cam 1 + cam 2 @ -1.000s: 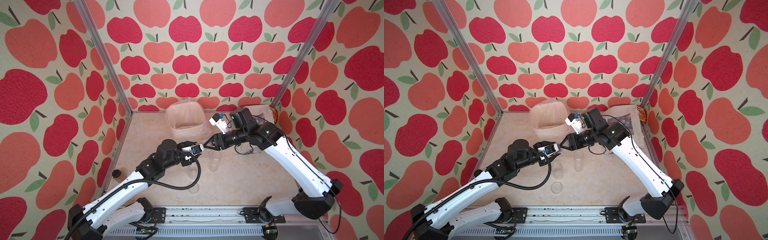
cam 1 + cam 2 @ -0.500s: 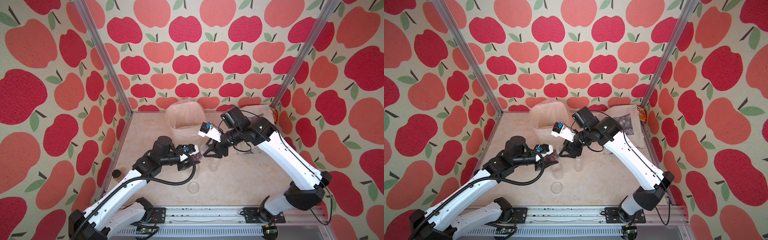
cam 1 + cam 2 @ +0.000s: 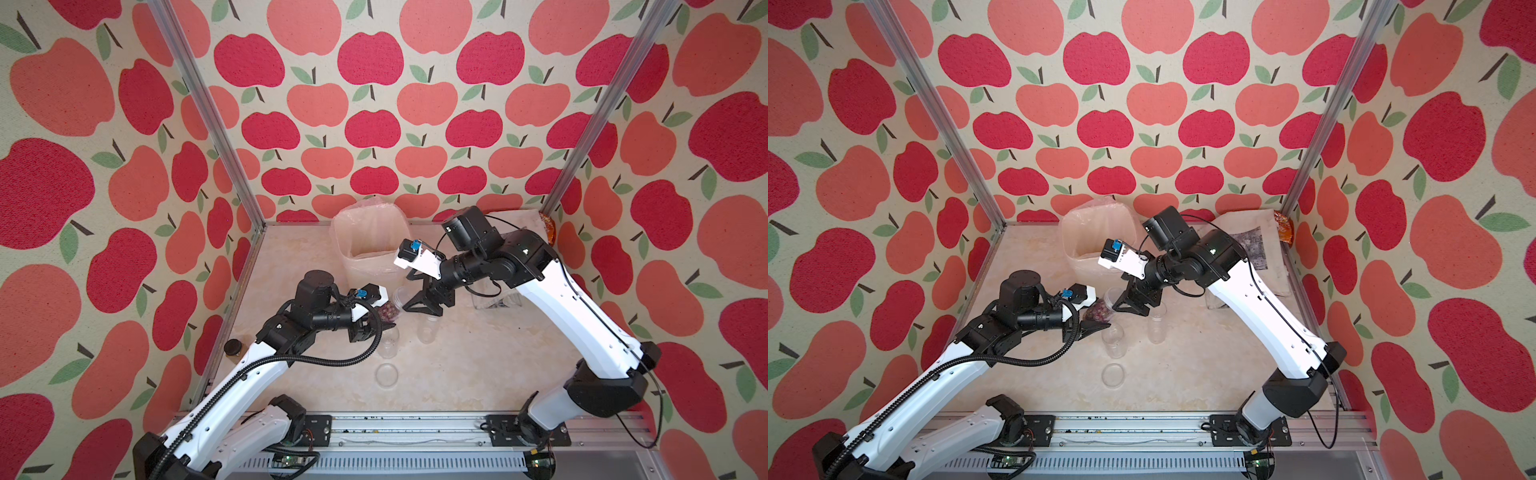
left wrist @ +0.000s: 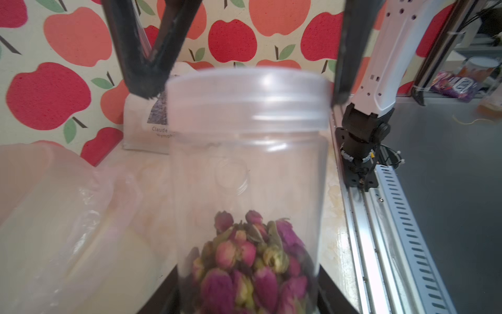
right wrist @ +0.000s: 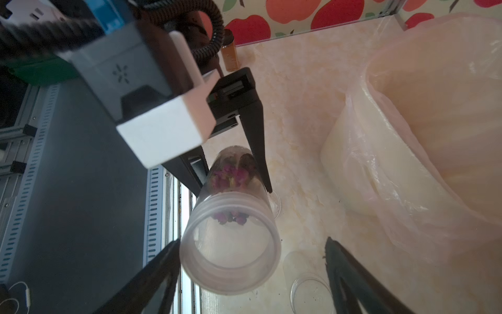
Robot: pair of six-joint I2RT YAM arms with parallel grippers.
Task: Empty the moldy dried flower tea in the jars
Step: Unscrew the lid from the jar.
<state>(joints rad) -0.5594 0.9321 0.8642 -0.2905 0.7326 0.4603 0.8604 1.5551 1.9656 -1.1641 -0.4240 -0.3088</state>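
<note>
1. Top views first: the left pincer [image 3: 384,319] was clamped shut on the body of a clear jar [image 3: 390,308]. The jar was held up off the counter [image 3: 478,365] and tipped on its side, lid end toward the right arm. The dried rosebud tea [image 3: 387,311] sat inside that jar, just in front of the lined waste bin [image 3: 368,245]. The right pincer [image 3: 422,311] was spread wide at the lid end, gripping nothing.
2. Both top views also showed an empty open jar [image 3: 1115,340] standing right below the pincers and a second empty jar [image 3: 1157,328] beside it. A loose lid [image 3: 1113,375] lay flat nearer the front rail, and a printed tote bag [image 3: 1254,245] sat in the back right corner.
3. Left wrist: the held jar filled the frame, its screw lid [image 4: 248,98] on and a bit blurred, rosebuds piled at the pincer end. The right pincer's black fingers [image 4: 141,59] stood either side of the lid. Honestly couldn't tell if either one touched it.
4. Right wrist: this one looked straight at the lid's face. One finger was right next to the rim, the other well apart from it. The left pincer's fingers [image 5: 256,141] pressed the jar's sides, with the bin just beside it.
</note>
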